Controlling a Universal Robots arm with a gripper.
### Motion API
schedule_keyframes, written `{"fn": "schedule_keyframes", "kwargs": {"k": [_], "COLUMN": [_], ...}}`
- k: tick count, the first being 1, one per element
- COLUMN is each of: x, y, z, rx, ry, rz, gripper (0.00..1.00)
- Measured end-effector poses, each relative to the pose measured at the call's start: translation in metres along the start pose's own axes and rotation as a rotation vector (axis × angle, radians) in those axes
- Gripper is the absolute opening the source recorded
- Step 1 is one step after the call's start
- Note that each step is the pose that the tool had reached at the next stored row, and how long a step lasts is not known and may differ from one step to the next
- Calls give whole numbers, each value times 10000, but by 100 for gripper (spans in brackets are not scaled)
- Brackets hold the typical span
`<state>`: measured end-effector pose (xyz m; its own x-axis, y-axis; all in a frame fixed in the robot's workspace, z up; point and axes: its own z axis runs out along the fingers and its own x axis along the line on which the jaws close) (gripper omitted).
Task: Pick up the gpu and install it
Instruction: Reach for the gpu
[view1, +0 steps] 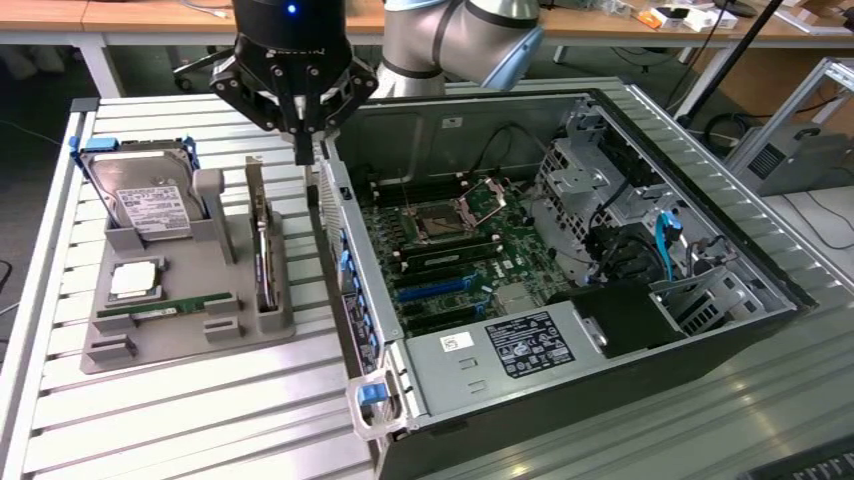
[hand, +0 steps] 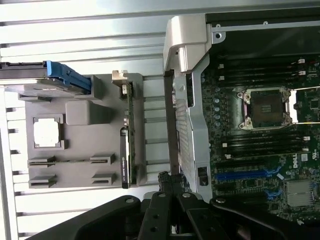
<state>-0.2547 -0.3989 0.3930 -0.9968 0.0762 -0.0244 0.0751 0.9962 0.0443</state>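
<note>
Bench: one open computer case, one grey holder beside it. The holder carries one hard drive and one gpu, on edge along the side nearest the case, untouched. Gripper pressed together, empty, hovers between holder and case. Likely pick stage; grasping calls for spread fingers over the card.

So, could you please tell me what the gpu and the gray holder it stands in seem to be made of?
The gpu: dark circuit board, probably fibreglass laminate, with a silvery end bracket whose dull sheen suggests bare metal. The holder: uniformly gray and matte with blocky slots, likely plastic, perhaps printed.
</note>
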Motion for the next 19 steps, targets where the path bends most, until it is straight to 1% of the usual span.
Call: {"fn": "schedule_keyframes", "kwargs": {"k": [19], "x": [312], "y": [-24], "z": [-7], "rx": [-1], "ry": [-1], "rz": [0], "gripper": [10]}}
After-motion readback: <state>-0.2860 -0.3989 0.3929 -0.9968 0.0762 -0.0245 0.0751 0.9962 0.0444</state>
